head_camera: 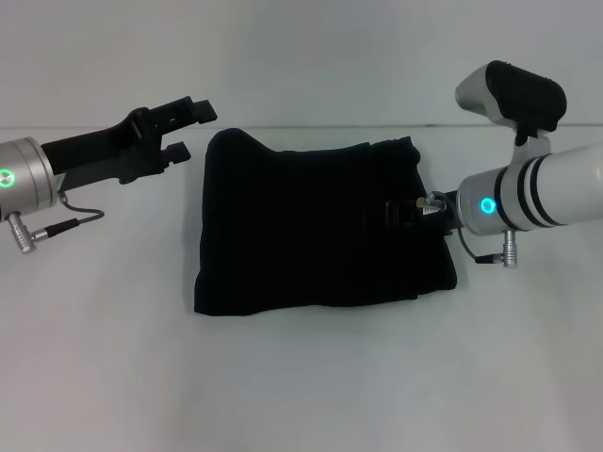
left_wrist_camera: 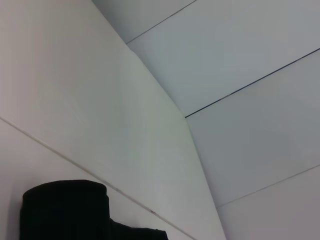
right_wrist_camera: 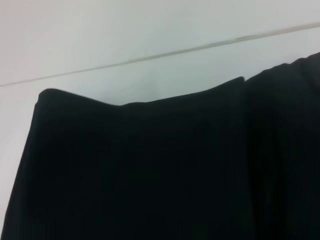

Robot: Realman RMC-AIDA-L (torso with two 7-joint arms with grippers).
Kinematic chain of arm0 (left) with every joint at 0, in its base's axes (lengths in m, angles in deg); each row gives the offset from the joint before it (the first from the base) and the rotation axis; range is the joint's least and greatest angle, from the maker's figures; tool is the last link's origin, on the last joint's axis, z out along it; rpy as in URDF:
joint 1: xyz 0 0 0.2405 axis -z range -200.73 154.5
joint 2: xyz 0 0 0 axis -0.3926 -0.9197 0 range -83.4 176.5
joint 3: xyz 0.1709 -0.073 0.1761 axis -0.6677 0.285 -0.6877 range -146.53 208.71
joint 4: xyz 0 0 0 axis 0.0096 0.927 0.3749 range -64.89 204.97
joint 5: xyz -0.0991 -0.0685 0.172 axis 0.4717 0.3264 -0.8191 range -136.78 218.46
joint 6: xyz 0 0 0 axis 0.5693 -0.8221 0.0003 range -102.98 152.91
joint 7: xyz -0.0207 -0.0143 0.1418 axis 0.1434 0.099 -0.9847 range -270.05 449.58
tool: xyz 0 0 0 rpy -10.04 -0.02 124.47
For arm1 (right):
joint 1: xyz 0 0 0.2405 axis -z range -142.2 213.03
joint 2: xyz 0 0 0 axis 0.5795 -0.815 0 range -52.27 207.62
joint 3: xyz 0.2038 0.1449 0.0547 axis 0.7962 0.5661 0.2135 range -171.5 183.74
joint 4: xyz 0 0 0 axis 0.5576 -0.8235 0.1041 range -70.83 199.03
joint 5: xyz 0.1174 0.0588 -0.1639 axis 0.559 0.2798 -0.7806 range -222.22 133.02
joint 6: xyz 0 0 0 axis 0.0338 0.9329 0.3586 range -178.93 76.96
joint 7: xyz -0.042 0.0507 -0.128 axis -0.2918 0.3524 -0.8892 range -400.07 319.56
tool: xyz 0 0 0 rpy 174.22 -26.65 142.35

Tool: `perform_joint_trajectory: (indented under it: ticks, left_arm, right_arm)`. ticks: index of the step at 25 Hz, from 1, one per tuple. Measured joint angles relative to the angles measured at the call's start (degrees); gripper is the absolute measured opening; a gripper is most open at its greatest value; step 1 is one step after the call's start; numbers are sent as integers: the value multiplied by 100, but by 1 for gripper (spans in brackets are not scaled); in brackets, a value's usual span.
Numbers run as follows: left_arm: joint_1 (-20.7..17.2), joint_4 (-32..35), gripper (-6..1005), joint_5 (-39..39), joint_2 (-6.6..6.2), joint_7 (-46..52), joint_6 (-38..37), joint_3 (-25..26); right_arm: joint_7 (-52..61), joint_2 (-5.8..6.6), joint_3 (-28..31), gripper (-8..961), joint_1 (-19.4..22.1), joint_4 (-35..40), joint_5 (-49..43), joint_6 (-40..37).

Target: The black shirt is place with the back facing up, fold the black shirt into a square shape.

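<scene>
Left gripper (head_camera: pixel 188 127) hangs clear of the cloth with its two fingers spread apart and nothing between them, the black shirt (head_camera: pixel 311 226) lying just beside its tips, folded into a rough square on the white table (head_camera: pixel 301 395). Right gripper (head_camera: pixel 407 209) is over the shirt's right edge, black against black, so its grip can't be made out.

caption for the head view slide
Folded black fabric shirt on white table, open left claw beside it, right arm over its edge.
</scene>
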Motion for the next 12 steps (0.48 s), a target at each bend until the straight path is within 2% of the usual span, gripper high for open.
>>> perform_joint_trajectory:
  ticks: [2,12]
  left_arm:
    - [3,0,916,0,0,0,2,0]
    - [11,0,916,8,-9,0,11,17]
  right_arm:
    - [2,-5,-69,600,-8,0,0,-3]
    - [80,30,-91,395,-4,1,2,-69]
